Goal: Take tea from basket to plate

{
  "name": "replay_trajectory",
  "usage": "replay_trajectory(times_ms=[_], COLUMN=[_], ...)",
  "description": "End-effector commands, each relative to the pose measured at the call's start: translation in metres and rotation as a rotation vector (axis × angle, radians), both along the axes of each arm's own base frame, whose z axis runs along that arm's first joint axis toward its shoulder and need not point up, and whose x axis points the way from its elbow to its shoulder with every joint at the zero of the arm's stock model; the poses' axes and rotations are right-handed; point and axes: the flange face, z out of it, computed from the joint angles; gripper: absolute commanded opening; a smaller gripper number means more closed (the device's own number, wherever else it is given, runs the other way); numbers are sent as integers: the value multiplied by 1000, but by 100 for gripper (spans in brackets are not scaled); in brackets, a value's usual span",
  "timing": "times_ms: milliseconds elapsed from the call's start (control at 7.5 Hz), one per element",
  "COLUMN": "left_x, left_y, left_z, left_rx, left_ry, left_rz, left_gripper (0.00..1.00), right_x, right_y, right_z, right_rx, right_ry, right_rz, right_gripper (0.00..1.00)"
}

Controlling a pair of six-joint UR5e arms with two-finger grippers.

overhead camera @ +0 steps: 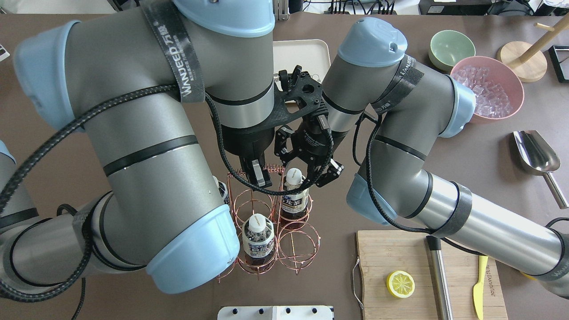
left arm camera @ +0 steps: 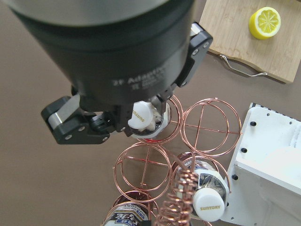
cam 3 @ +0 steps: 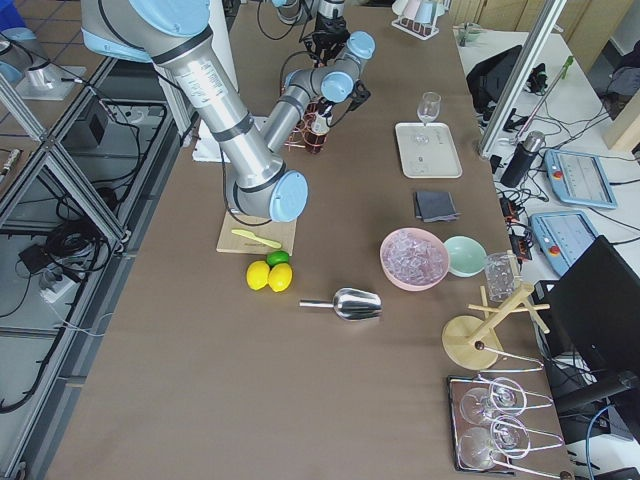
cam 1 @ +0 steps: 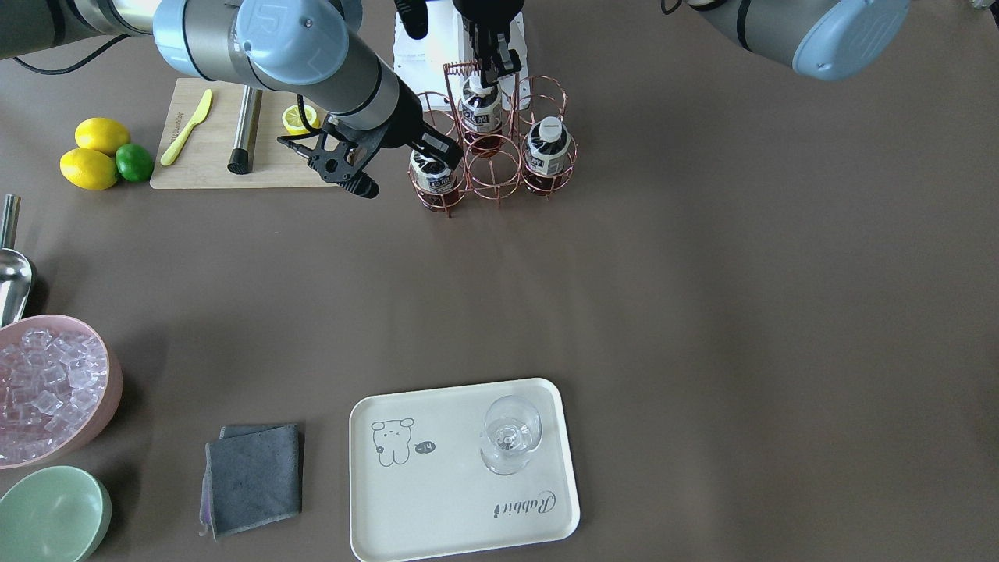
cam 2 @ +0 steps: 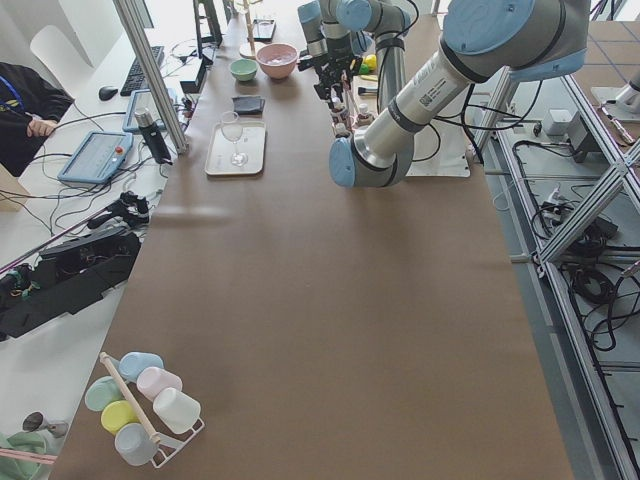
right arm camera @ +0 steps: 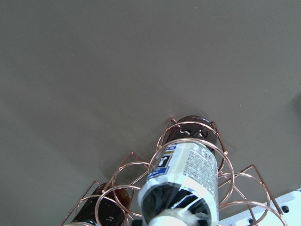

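Observation:
The copper wire basket (cam 1: 466, 168) stands at the table's robot side and holds three tea bottles. My right gripper (overhead camera: 297, 171) is closing on the white cap (left arm camera: 140, 115) of one tea bottle (cam 1: 433, 176), whose base is still in its ring (right arm camera: 186, 174). My left gripper (overhead camera: 260, 175) is shut on the coiled top of the basket's handle (cam 1: 462, 69). Two more bottles (cam 1: 549, 152) (cam 1: 480, 109) stand in other rings. The cream plate (cam 1: 437, 499) lies far across the table with a clear glass (cam 1: 511, 437) on it.
A wooden cutting board (cam 1: 211, 160) with a lemon half, yellow knife and steel rod lies beside the basket. Lemons and a lime (cam 1: 94, 152), a pink ice bowl (cam 1: 47, 390), a green bowl (cam 1: 47, 515), a grey cloth (cam 1: 254, 476) and a scoop (cam 1: 12, 281) lie nearby.

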Motion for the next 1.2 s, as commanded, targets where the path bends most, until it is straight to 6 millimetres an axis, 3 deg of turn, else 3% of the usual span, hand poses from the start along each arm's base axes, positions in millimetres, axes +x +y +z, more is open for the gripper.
replay_trajectory(times_ms=[0,267,400,800,1067], left_x=[2,4,4,4,4], left_y=[0,0,0,-1,-1], left_z=[0,1,1,1,1], left_rx=[-1,-3,-3,-3,-2], left_ry=[-1,-5,-4,-5,-5], left_rz=[2,3,3,3,4], left_gripper=[0,0,0,0,0], right_x=[0,12,29,114,150], right_y=[3,-5,-11,-49,-66], right_z=[-3,-6,-14,-45,-75], right_rx=[0,-5,-21,-91,-111], right_ry=[-4,-13,-36,-131,-180], right_rz=[-2,11,11,25,45], right_gripper=[0,0,0,0,0])
